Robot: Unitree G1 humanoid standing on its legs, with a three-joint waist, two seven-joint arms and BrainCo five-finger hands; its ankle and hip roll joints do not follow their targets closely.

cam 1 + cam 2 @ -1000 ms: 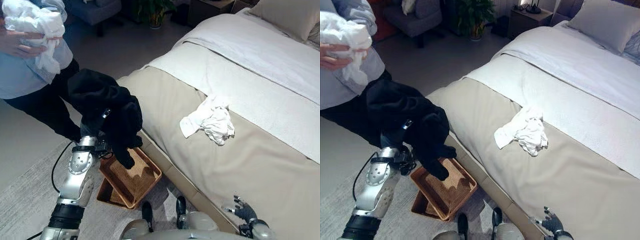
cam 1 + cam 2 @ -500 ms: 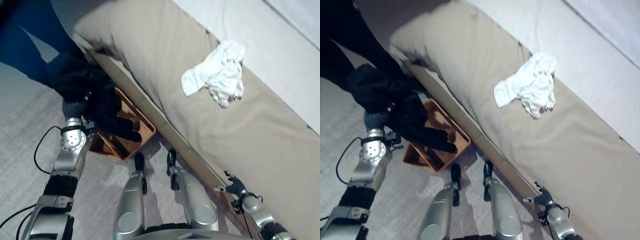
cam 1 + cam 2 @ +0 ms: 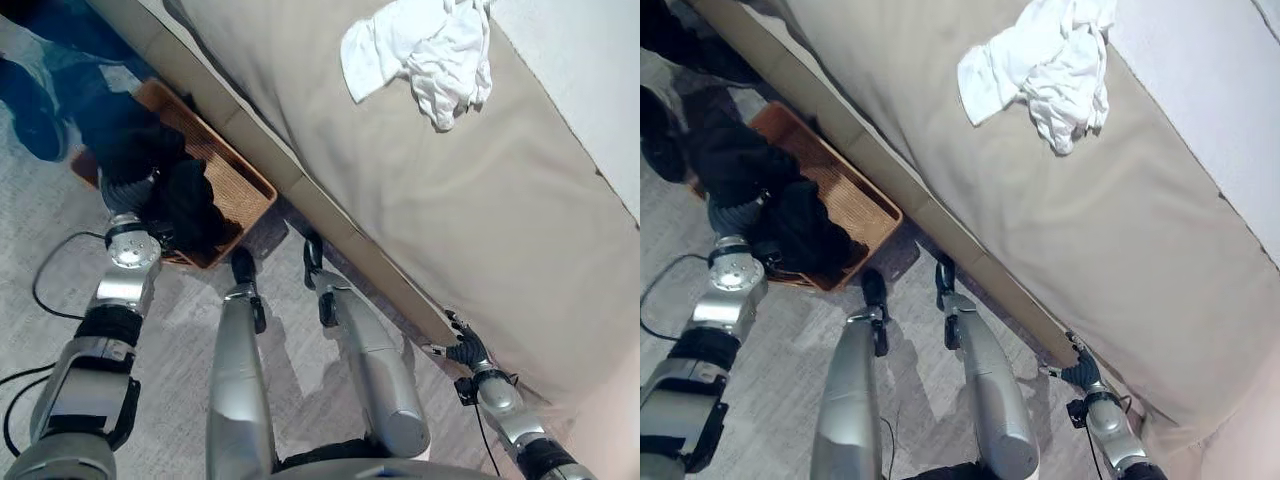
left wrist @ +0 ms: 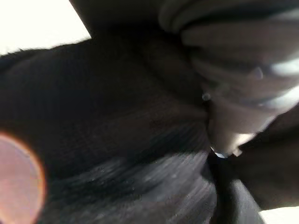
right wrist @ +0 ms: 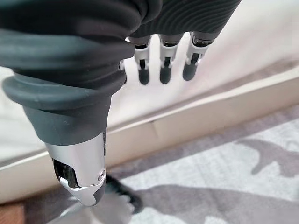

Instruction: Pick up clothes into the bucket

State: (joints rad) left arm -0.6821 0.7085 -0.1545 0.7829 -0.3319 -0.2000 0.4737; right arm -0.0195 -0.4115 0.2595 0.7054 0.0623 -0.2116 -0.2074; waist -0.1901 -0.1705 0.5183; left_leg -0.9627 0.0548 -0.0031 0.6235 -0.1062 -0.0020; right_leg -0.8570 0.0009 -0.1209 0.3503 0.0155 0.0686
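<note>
Step in hand: the black garment (image 3: pixel 165 185) is being put into the brown woven basket (image 3: pixel 232 180) on the floor beside the bed (image 3: pixel 420 190); this reads as the drop-off stage for this piece.
Left hand: the left hand (image 3: pixel 128 190) sits over the basket, buried in the black cloth; its wrist view is taken up by dark fabric close against the hand, so I cannot tell whether the fingers are curled on the cloth or loosened.
Right hand: the right hand (image 5: pixel 161 65) hangs low by the edge of the bed, fingers straight and relaxed, holding nothing.
Basket contents: the black garment lies bunched at the near end of the basket, probably resting partly on its rim; the far part of the woven bottom is bare.
Still to collect: a crumpled white garment (image 3: pixel 425 50) lies on the tan bed cover, well apart from both hands.
Next move: the left hand needs to let go and lift clear without dragging the cloth back out, then one hand must reach for the white garment.
Bystander: a person's dark shoe (image 3: pixel 35 110) stands on the floor just beside the basket.
</note>
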